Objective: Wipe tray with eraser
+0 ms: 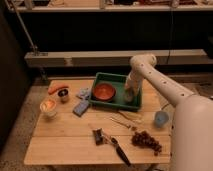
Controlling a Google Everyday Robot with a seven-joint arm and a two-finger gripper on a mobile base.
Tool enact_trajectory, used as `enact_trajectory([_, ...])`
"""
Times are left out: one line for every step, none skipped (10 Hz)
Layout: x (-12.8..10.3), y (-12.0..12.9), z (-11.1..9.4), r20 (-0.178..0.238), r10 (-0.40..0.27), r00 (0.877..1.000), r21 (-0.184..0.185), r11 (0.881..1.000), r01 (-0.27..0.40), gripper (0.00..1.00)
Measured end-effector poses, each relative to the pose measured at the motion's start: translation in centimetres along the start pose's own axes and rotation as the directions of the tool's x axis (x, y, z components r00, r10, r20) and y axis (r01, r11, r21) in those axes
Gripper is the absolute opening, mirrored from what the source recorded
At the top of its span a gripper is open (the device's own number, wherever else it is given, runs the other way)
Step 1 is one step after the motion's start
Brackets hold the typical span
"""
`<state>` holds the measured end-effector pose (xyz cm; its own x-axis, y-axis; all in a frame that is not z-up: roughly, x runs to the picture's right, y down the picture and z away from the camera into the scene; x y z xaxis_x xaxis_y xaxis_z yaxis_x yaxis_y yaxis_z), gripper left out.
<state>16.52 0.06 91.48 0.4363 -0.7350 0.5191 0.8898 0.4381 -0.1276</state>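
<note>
Tray: the dark-green tray sits at centre frame, on the far side of the wooden table.
Tray handling: it looks like light, stiff, smooth plastic. It seems not fragile, but likely to skate under a sideways rub.
Where to hold: the raised rim is the only real purchase, so a steadying grip belongs on the right or near edge.
Bowl: the orange-red bowl fills the tray's left half, leaving bare floor only on the right.
Gripper: the gripper is above the tray's right half, just right of the bowl.
Claw: I cannot tell whether it is apart or clamped.
Contact: something pale shows at its tip, possibly the eraser, but I cannot tell. Whether it touches the tray floor is also unclear.
Arm: the white arm reaches in from the lower right and bends above the tray's upper right corner.
Left of tray: two blue-grey blocks lie just beside it. Further left are a carrot and a pale cup.
Front of tray: thin sticks lie nearest. A blue cup stands at right, and grapes lie toward the lower right.
</note>
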Motion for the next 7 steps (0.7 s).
enact_trajectory([0.4, -0.7, 0.1, -0.005, -0.004, 1.000, 0.002, 1.000, 0.004, 0.00])
enact_trajectory([0.7, -1.0, 0.2, -0.006, -0.004, 1.000, 0.006, 1.000, 0.004, 0.00])
enact_trajectory([0.8, -1.5, 0.2, -0.005, -0.004, 1.000, 0.015, 1.000, 0.004, 0.00])
enact_trajectory([0.8, -2.1, 0.2, -0.004, -0.007, 1.000, 0.023, 1.000, 0.007, 0.00])
enact_trajectory([0.6, -3.1, 0.3, 0.000, -0.017, 1.000, 0.034, 0.999, 0.017, 0.00])
enact_trajectory([0.2, -4.0, 0.4, 0.004, -0.026, 1.000, 0.041, 0.999, 0.026, 0.00])
enact_trajectory([-0.3, -5.0, 0.5, 0.013, -0.040, 0.999, 0.051, 0.998, 0.040, 0.00])
